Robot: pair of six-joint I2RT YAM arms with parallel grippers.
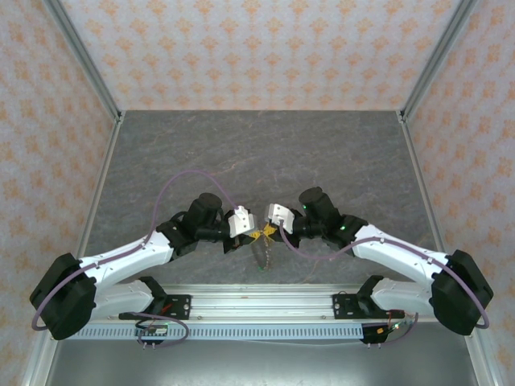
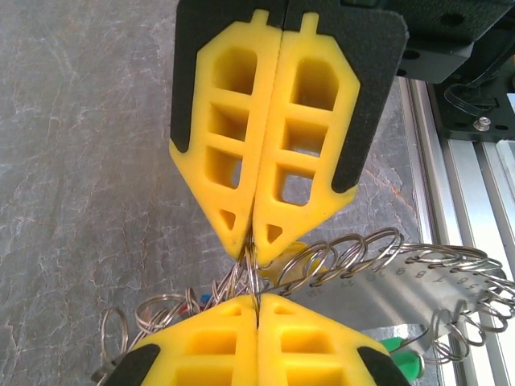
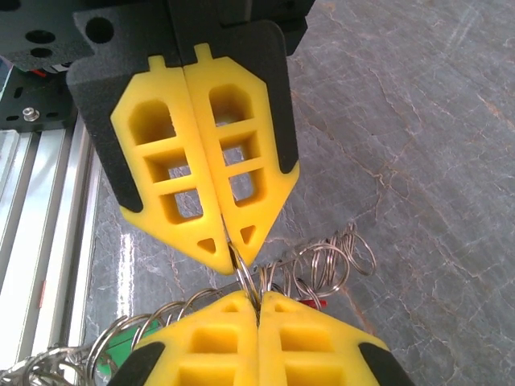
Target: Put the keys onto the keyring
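Note:
My two grippers meet tip to tip low over the grey table, near the front rail. The left gripper [image 1: 254, 235] [image 2: 257, 297] and the right gripper [image 1: 272, 232] [image 3: 259, 296] are both shut on one small split ring [image 2: 254, 273] [image 3: 246, 277], each from its own side. That ring belongs to the keyring [image 2: 451, 259] [image 3: 322, 265], a wiry loop strung with several small rings, which hangs below the fingertips [image 1: 261, 256]. Keys dangle from it: a green head [image 2: 402, 359] [image 3: 119, 347] and a red head [image 3: 315, 303]. My fingers hide the other keys.
The aluminium base rail [image 1: 265, 301] [image 2: 475, 185] runs close in front of the grippers. A shiny numbered metal strip [image 2: 386, 301] hangs with the keyring. Grey marbled table [image 1: 257, 153] stretches away to the patterned walls.

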